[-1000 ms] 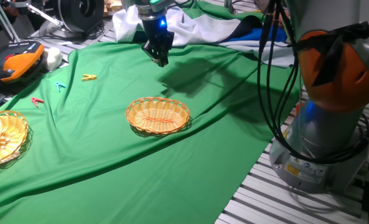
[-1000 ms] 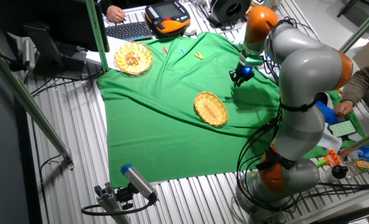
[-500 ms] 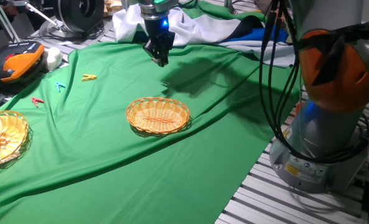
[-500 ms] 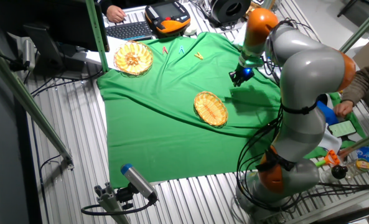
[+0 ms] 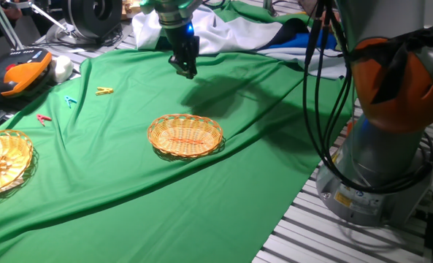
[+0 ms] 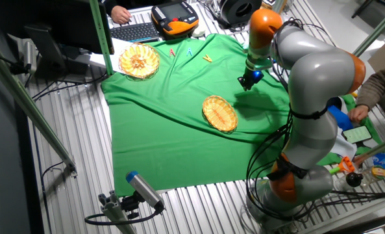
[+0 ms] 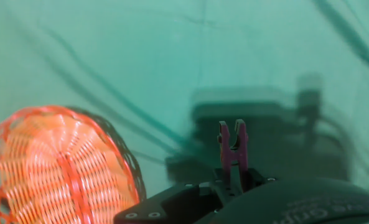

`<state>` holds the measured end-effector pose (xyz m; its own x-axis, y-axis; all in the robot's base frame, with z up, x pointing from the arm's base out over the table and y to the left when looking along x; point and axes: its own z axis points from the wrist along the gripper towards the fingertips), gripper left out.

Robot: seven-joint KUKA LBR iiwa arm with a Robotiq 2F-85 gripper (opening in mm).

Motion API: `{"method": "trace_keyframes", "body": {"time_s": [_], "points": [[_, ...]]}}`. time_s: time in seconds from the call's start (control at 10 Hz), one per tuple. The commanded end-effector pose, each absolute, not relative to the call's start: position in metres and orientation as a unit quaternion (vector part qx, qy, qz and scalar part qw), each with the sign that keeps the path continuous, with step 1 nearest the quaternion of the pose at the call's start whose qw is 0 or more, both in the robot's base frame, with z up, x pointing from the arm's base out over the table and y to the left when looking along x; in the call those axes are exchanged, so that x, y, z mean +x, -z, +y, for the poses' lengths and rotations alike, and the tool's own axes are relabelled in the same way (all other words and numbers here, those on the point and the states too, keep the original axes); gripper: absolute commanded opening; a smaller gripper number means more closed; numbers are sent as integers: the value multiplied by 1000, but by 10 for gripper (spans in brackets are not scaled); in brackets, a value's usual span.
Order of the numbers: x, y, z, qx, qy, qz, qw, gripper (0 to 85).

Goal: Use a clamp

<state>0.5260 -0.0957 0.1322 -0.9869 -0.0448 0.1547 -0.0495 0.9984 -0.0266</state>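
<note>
My gripper hangs above the green cloth, beyond the far side of the empty wicker basket. In the hand view the gripper is shut on the clamp, a small dark clothespin-style clip that sticks out forward between the fingers with its two prongs pointing away. The basket lies at the lower left of that view, below and to the side of the clamp. In the other fixed view the gripper is up and to the right of the basket.
A second wicker basket with light contents sits at the left cloth edge. Yellow, blue and red clothespins lie on the cloth at the far left. The robot base stands right. White fabric is piled behind.
The gripper with the clamp has turned slightly in place. Nothing else has moved.
</note>
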Motion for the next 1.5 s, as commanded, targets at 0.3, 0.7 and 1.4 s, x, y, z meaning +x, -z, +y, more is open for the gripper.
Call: {"method": "trace_keyframes", "body": {"time_s": [0.3, 0.7, 1.4], "points": [[526, -132, -96, -92, 19, -992, 85, 0], [526, -132, -96, -337, 39, -934, 113, 0], [526, -132, -96, -496, 55, -861, 95, 0]]}}
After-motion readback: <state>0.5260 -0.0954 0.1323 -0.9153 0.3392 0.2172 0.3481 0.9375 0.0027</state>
